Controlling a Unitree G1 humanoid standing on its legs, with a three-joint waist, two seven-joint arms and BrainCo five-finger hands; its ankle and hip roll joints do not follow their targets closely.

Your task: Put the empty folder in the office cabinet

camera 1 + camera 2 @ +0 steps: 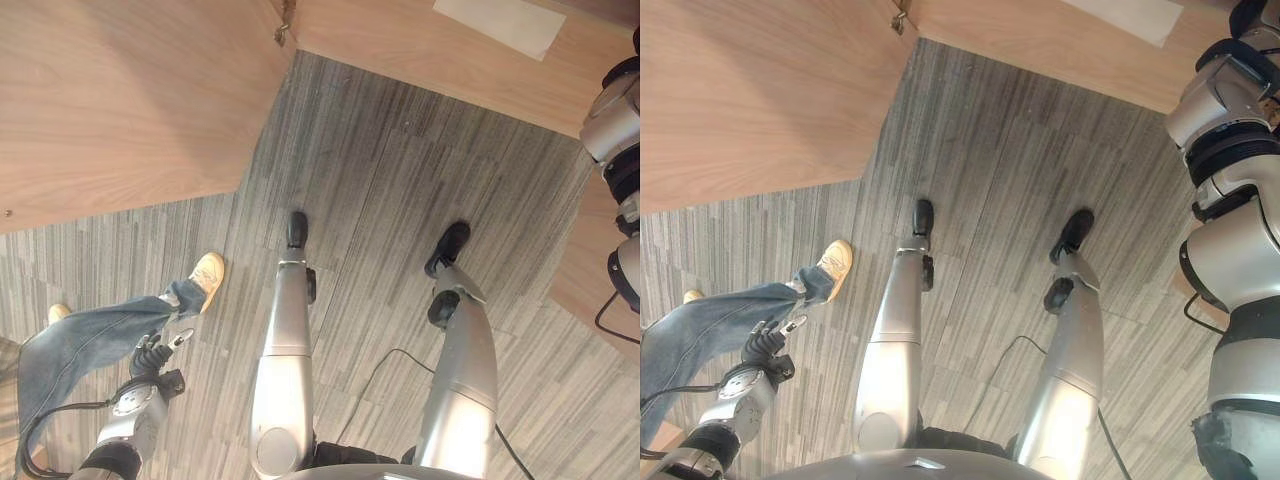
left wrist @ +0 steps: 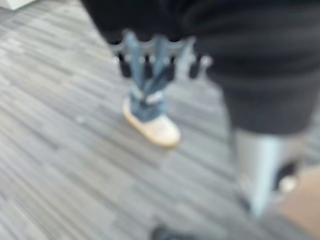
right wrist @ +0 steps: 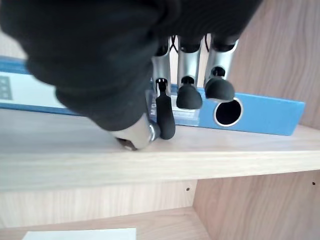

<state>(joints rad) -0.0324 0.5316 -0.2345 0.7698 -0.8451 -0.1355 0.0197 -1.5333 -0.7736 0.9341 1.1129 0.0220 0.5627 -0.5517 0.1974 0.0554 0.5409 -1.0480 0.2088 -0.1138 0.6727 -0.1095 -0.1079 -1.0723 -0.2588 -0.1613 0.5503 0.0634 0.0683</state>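
A blue folder point(image 3: 265, 112) lies flat on a light wooden cabinet shelf point(image 3: 150, 160), its spine with a round finger hole facing outward. My right hand point(image 3: 189, 67) hangs just in front of the spine. Its fingers are bent, their dark tips are against or just off the spine's face, and the thumb is beside them with nothing curled round the folder. My left hand point(image 1: 152, 358) hangs low at my side over the carpet, fingers relaxed and holding nothing; it also shows as the left hand point(image 2: 160, 55) in its own wrist view.
A person's jeans leg and tan shoe point(image 1: 208, 275) stand on the grey carpet close to my left hand. Wooden cabinet panels point(image 1: 120, 100) rise ahead, left and right. A white sheet point(image 3: 80, 234) lies on the shelf below the folder.
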